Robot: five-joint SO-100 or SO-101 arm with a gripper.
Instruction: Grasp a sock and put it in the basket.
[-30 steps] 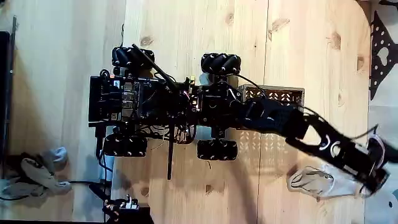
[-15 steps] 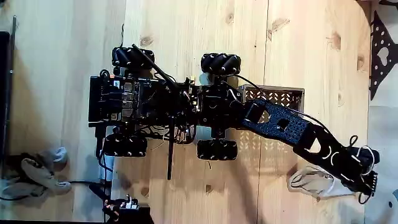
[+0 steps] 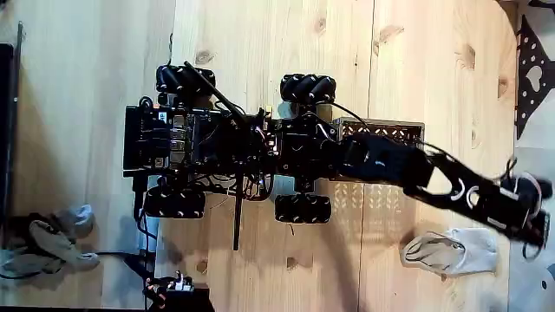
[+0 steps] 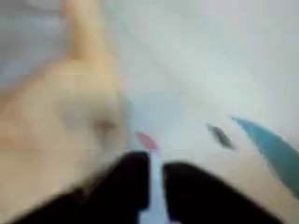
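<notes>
Lying flat on the surface (image 3: 260, 52) at lower right in the fixed view, the sock (image 3: 455, 251) sits near the claw (image 3: 536, 227), apart from it. Claw state: empty, open or closed cannot tell; wrist view blurred. The sock looks soft and light; pinch a mid-body fold.

pale sock (image 3: 453, 251) flat on wood table (image 3: 260, 43), arm (image 3: 434, 178) above it

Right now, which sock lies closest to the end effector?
The pale off-white sock lying alone just below the end effector in the fixed view; the grey and white sock bundle sits far left.
</notes>
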